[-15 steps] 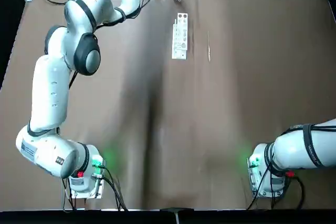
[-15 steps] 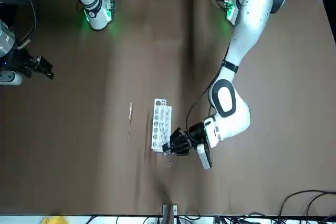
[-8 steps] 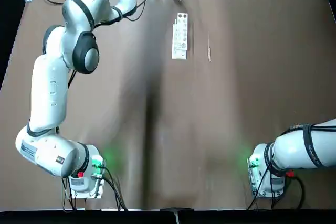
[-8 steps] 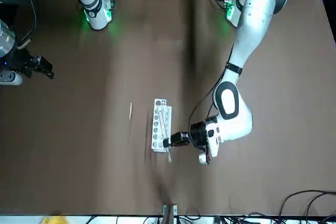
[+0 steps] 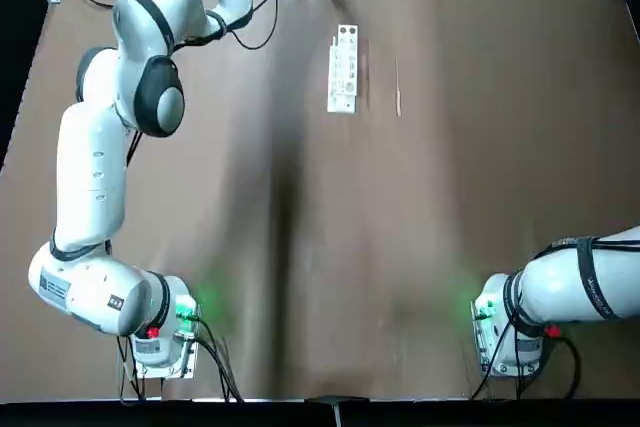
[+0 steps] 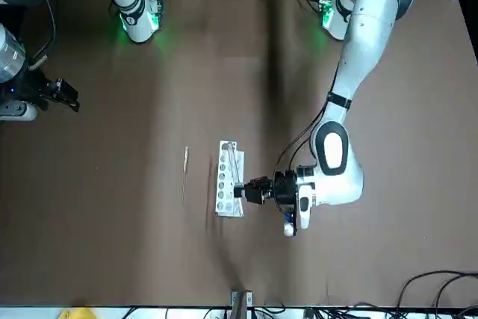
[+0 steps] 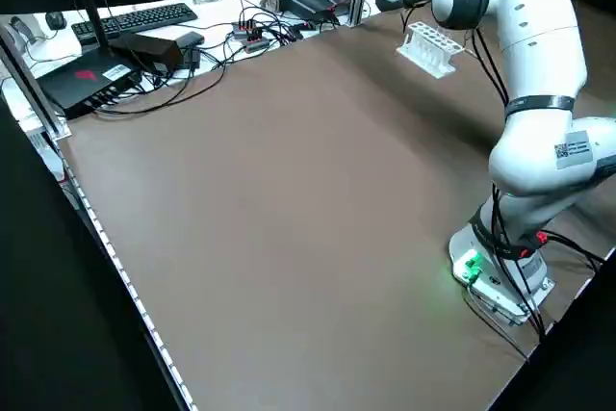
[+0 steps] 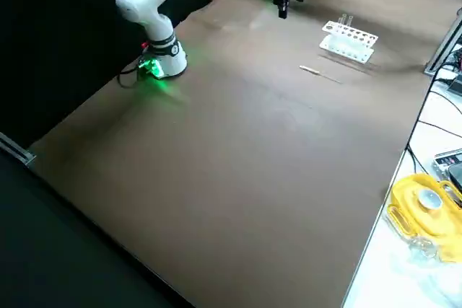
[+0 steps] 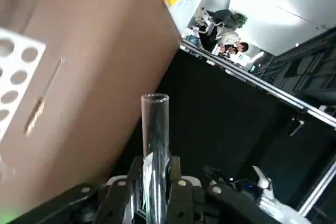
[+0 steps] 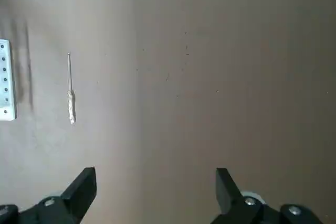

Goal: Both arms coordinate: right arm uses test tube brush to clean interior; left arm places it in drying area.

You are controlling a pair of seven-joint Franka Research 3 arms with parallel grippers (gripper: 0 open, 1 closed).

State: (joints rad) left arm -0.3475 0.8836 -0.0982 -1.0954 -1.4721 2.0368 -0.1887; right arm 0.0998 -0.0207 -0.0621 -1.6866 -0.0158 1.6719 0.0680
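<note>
My left gripper (image 6: pixel 240 190) hovers at the far end of the white rack, the drying area (image 6: pixel 229 178), near the table's far edge. It is shut on a clear glass test tube (image 9: pixel 155 140), which is held crosswise between the fingers (image 9: pixel 177 184). The rack (image 5: pixel 342 72) stands upright, and the thin tan test tube brush (image 5: pixel 398 89) lies on the cloth beside it, on my right. My right gripper (image 6: pixel 66 99) hangs high over the table's right side, open and empty. Its wrist view shows the brush (image 10: pixel 70 98) far below.
The brown cloth table (image 5: pixel 420 227) is bare around the rack. Cables, power bricks and a keyboard (image 7: pixel 144 16) crowd the strip beyond the far edge. A yellow object (image 8: pixel 426 207) sits there too. Both arm bases glow green at the near edge (image 5: pixel 185 312).
The left wrist has turned and pulled back a little from the far edge, so the gripper now lies level by the rack's end with the tube. The right gripper has barely shifted.
</note>
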